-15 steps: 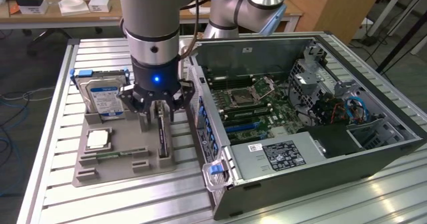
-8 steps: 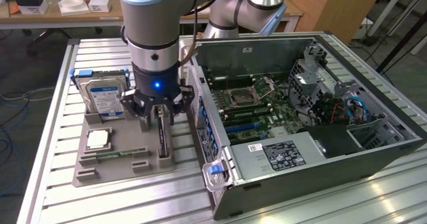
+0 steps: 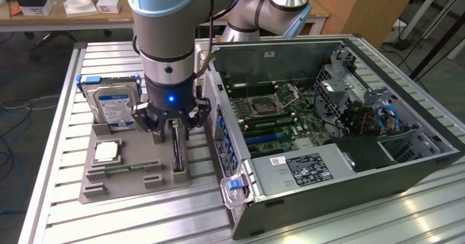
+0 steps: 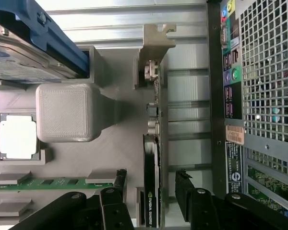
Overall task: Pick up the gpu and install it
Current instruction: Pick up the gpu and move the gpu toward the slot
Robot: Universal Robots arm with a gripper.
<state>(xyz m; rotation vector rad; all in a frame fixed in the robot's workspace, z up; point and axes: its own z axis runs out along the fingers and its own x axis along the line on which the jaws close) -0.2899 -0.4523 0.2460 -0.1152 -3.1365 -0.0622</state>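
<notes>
— Wrist view first: your gripper (image 4: 150, 176) hangs over the gpu (image 4: 152, 191) with its fingers spread wide, one on each side of the card and a gap showing on both. Nothing is pinched.

— Where does the card sit?

— On its edge in a slot of the grey fixture tray (image 3: 130, 188), black cooler facing the hard drive (image 3: 112, 105) side, metal bracket end away from the wrist. In the exterior view the gripper (image 3: 171, 128) is low over the gpu (image 3: 177, 154), close beside the rear wall of the computer case (image 3: 349, 146).

— What should I worry about?

— Three things, as I judge it. The finger on the case side works in a narrow lane between card and case. If you drift that way, it could knock the case panel. Second, the gaps look about even but not exactly so. If one pad lands first, it may push the card over in its slot, and you would clamp it tilted. Third, the slot's raised supports stand close to the card. A finger set too low could catch on them rather than on the board.

— How deep are the fingers now?

— I can't tell from either view. The tips seem to be below the card's top edge, but take that as a guess.
</notes>
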